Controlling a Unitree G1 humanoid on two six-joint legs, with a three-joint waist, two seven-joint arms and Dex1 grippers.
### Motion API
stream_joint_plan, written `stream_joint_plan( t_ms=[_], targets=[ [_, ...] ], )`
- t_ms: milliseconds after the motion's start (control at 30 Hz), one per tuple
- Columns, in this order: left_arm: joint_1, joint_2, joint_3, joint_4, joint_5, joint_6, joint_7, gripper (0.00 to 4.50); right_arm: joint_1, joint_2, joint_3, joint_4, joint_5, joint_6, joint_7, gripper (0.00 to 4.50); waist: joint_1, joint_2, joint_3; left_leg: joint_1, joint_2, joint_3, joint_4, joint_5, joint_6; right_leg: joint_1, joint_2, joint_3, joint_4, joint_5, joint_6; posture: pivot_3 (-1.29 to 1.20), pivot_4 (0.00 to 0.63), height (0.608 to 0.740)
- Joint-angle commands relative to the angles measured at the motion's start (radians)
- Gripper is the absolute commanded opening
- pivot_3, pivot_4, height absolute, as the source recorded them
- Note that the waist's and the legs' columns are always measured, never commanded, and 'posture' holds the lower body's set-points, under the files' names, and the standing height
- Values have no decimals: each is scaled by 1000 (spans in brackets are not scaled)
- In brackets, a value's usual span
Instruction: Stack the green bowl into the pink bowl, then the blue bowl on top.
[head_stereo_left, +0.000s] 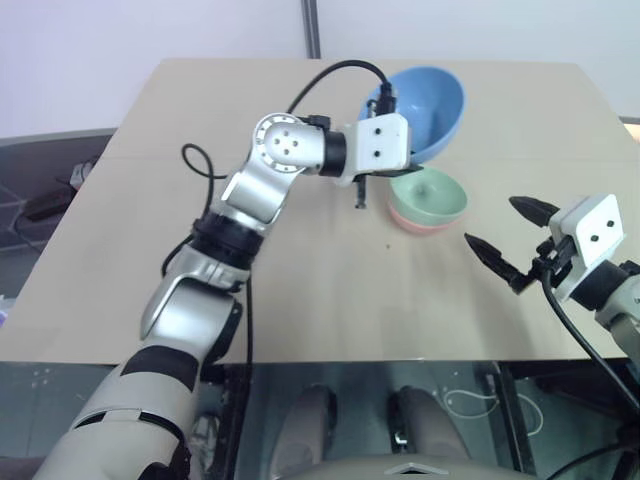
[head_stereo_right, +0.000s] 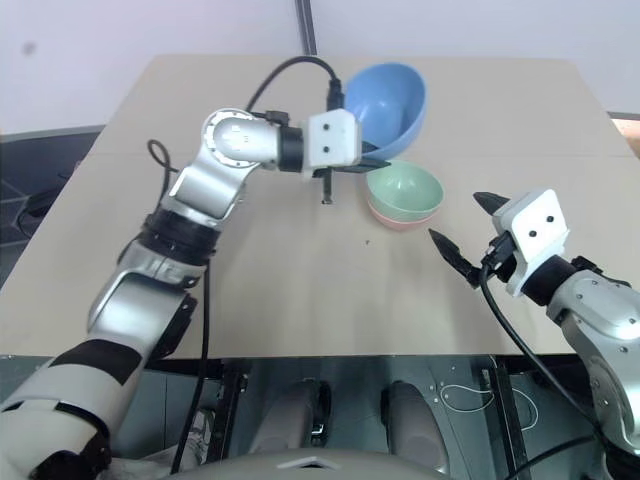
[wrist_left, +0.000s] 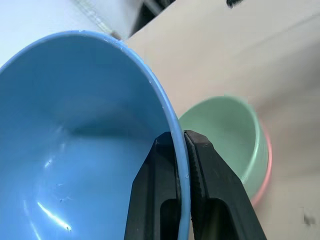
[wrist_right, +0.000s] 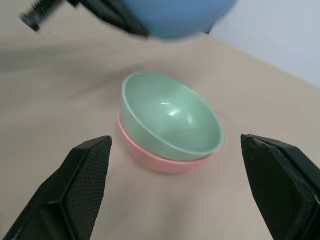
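Left gripper (wrist_left: 182, 145) on blue bowl (wrist_left: 75, 150) rim

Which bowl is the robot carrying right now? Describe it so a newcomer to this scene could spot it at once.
On the tan table, look toward the far side, where two nested bowls sit: the green bowl inside the pink bowl. Just above and behind them, tilted in the air, is the blue bowl, its rim pinched by the left hand. It alone is lifted.

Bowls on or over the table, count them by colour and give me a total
Blue bowl, held tilted by the left claw: 1
Green bowl, nested in the pink one: 1
Pink bowl: 1
Total: 3
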Motion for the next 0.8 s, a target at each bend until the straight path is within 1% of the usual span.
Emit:
stream_joint_plan(
  t_ms=[33, 133, 167, 233, 300, 367, 433, 467, 500, 533, 567, 600, 733, 800],
  targets=[
    [-41, -30, -3, 83, 16, -113, -25, 1862, 18, 5, -52, -72, 11, 8, -34, 4500, -1, 0, 0, 0, 0, 0, 0, 0, 0, 0, 0, 0, 0, 0, 0, 0, 150, 740],
    [-22, -47, 31, 83, -1, -183, -14, 3234, 37, 12, -56, -84, 15, 9, -49, 4500, 1, 0, 0, -1, 0, 0, 0, 0, 0, 0, 0, 0, -1, 0, 0, 0, 150, 740],
    [0, -37, 58, 43, -33, -157, -23, 3234, 46, 16, -47, -82, 9, 6, -55, 4500, 2, 0, 0, -1, 0, 0, 0, 0, 0, 0, -1, 0, -1, 0, 0, 0, 150, 740],
    [57, -5, 121, -50, -95, -69, -17, 3234, 51, 46, -29, -60, 52, -21, -30, 4500, -3, 0, 0, -1, 0, 0, 0, 0, 0, 0, -1, 0, -1, 0, 0, 0, 150, 740],
    [109, 23, 158, -138, -128, -11, -15, 3234, 58, 49, -21, -44, 48, -38, -17, 4500, -6, 0, 0, 0, 1, 1, -1, 0, 0, 0, 0, 1, -1, 0, 0, 0, 150, 740],
    [219, 78, 238, -305, -218, 160, 9, 3234, 56, 27, 23, 6, 8, -68, 5, 4500, -6, 0, 0, 0, 1, 0, -1, 0, 0, 0, 0, 0, 0, 0, 0, 0, 150, 740],
    [350, 122, 322, -440, -271, 205, 53, 3234, 52, 4, 57, 61, -23, -108, 36, 4500, -10, 1, 0, 1, 2, 1, 0, 0, 0, 0, -1, 1, 0, 0, 0, 0, 150, 740],
    [404, 152, 350, -491, -310, 272, 51, 3234, 48, -5, 63, 88, -11, -116, 65, 4500, -13, 1, -1, 0, 2, 0, 0, 0, 0, 0, -1, 1, 0, 0, 0, 0, 150, 740],
    [471, 195, 386, -564, -364, 394, 56, 3234, 35, -4, 61, 126, -10, -132, 75, 4500, -17, 1, -1, 1, 2, 1, 0, 0, 0, 0, -1, 1, 0, 0, 0, 0, 150, 740],
    [515, 226, 406, -622, -407, 495, 65, 3781, 27, -3, 55, 154, -8, -146, 82, 4500, -18, 1, -1, 1, 2, 1, 0, 0, 0, 0, -3, 1, 0, 0, 0, 0, 150, 740],
    [572, 252, 434, -674, -426, 531, 80, 3920, 13, 6, 47, 183, 5, -160, 89, 4500, -18, 1, 0, 0, 3, 0, 0, 0, 0, 0, -3, 1, 0, 0, 0, 0, 150, 740],
    [635, 267, 467, -718, -419, 527, 114, 4481, 6, 0, 43, 214, 3, -181, 108, 4500, -14, 1, 0, 0, 3, -1, 0, 0, 0, 0, -3, 0, -1, 0, 0, 0, 150, 740],
    [820, 254, 602, -828, -428, 537, 255, 4481, -10, -37, 38, 320, -39, -264, 162, 4500, 6, 1, -1, 1, 2, -2, 0, 0, 0, 2, -3, 1, -1, 0, 0, 0, 150, 740],
    [886, 214, 656, -846, -432, 453, 293, 4481, -1, -59, 29, 350, -44, -287, 198, 4500, 10, 1, -1, 1, 2, -2, 0, 0, 0, 2, -8, 1, -1, 0, 0, 0, 150, 740]
  ],
)
